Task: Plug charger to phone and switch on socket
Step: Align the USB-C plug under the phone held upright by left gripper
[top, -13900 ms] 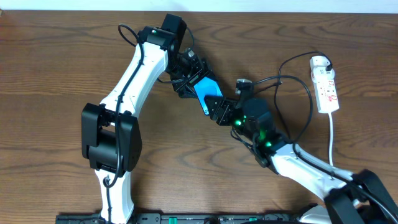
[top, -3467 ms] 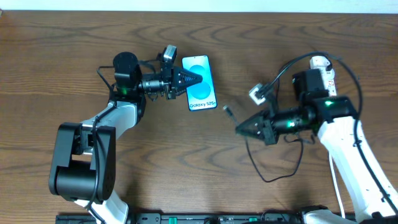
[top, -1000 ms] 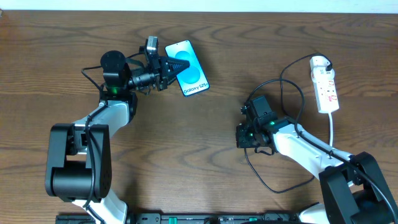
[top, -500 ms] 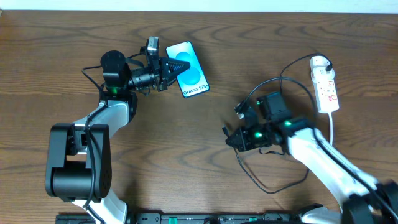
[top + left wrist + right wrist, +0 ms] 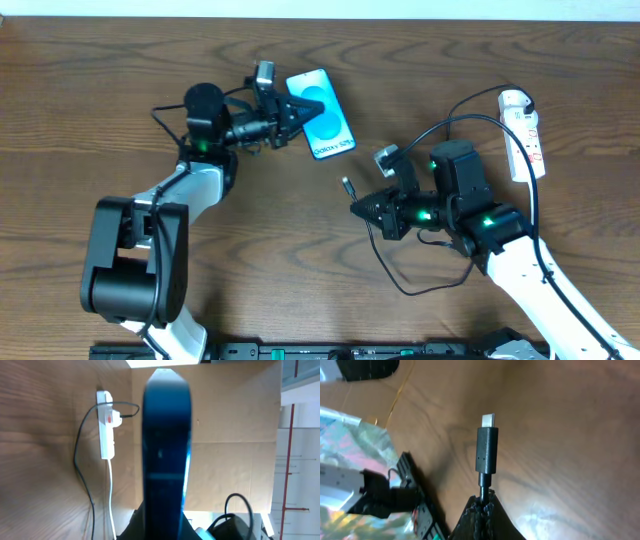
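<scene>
White socket (image 5: 525,135) lies behind right gripper (image 5: 358,207) pinching charger (image 5: 486,450); left gripper (image 5: 297,110) pinches phone (image 5: 336,136).

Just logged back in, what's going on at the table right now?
The left gripper is shut on the phone, screen lit. The right gripper pinches the charger just behind its connector tip, which is apart from the phone, not yet plugged in. The socket lies at the far right, untouched by either gripper.

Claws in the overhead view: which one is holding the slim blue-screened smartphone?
The left claw, shut on the slim blue-screened smartphone; the right claw instead pinches the thin black charger cable just behind its connector.
</scene>
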